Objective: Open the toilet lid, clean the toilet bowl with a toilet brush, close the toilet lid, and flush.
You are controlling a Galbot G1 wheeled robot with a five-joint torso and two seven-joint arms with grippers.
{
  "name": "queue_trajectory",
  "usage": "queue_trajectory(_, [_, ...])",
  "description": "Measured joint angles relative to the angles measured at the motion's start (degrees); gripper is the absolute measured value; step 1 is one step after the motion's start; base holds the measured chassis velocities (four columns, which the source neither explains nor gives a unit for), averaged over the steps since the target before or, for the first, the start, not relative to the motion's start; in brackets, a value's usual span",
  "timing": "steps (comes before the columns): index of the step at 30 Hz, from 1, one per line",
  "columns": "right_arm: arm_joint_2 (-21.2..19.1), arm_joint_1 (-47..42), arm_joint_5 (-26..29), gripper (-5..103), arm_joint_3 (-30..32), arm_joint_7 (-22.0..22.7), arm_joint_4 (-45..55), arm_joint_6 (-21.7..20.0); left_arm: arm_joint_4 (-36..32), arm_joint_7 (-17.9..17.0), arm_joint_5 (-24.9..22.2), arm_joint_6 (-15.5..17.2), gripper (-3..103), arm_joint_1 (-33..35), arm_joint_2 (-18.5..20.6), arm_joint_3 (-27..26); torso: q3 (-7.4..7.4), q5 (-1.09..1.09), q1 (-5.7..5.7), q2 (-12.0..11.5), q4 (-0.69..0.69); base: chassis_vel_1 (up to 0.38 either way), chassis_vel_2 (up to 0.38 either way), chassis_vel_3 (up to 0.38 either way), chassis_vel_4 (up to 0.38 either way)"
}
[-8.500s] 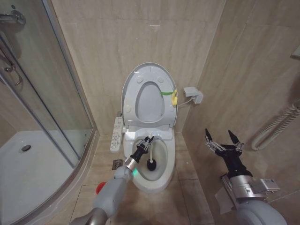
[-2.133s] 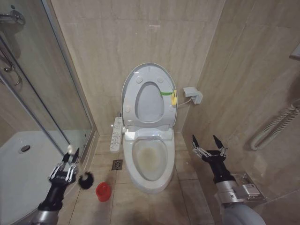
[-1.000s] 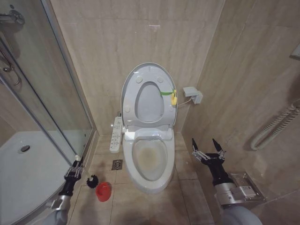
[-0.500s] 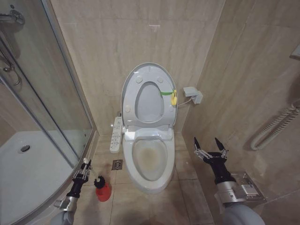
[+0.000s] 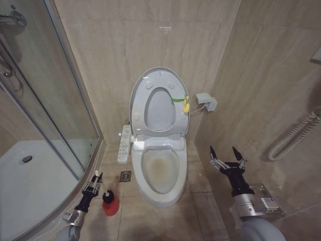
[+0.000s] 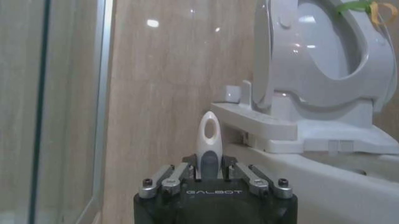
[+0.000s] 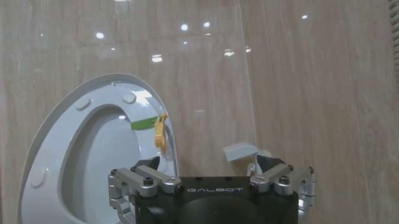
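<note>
The toilet lid (image 5: 159, 103) stands upright against the wall, its underside facing me, and it also rises ahead in the right wrist view (image 7: 93, 154). Below it the toilet bowl (image 5: 160, 170) lies uncovered with brownish stains inside. My left gripper (image 5: 95, 181) is low by the floor, left of the toilet, shut on the toilet brush (image 5: 106, 195). The brush's black head rests at the mouth of the red holder (image 5: 111, 206). Its white handle tip (image 6: 210, 134) pokes up between my left gripper's (image 6: 209, 164) fingers. My right gripper (image 5: 223, 153) hangs open to the right of the bowl, holding nothing.
A glass shower enclosure (image 5: 45, 125) closes off the left side. A white control panel (image 5: 124, 143) hangs on the toilet's left, with a floor drain (image 5: 125, 176) beneath it. A wall socket (image 5: 206, 102) and a white hose (image 5: 296, 133) sit on the right wall.
My left gripper has carried the brush from the bowl down to the floor at left. The black head now sits at the red holder. The right gripper shifted slightly.
</note>
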Motion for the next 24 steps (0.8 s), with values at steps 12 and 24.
queue_trajectory(12, [-0.4,1.1,1.3,100,1.7,0.1,-0.1,-0.1,4.4,1.0,0.9,-0.1,25,-0.6,-0.2,1.1,0.00,-0.03,0.00,0.0,0.00,0.000,0.000,0.000,0.000])
queue_trajectory(24, [0.0,2.0,2.2,100,2.5,-0.1,-0.7,-0.1,4.8,1.0,4.9,-0.1,25,0.5,0.1,-0.9,0.00,-0.01,0.00,0.0,0.00,0.000,0.000,0.000,0.000])
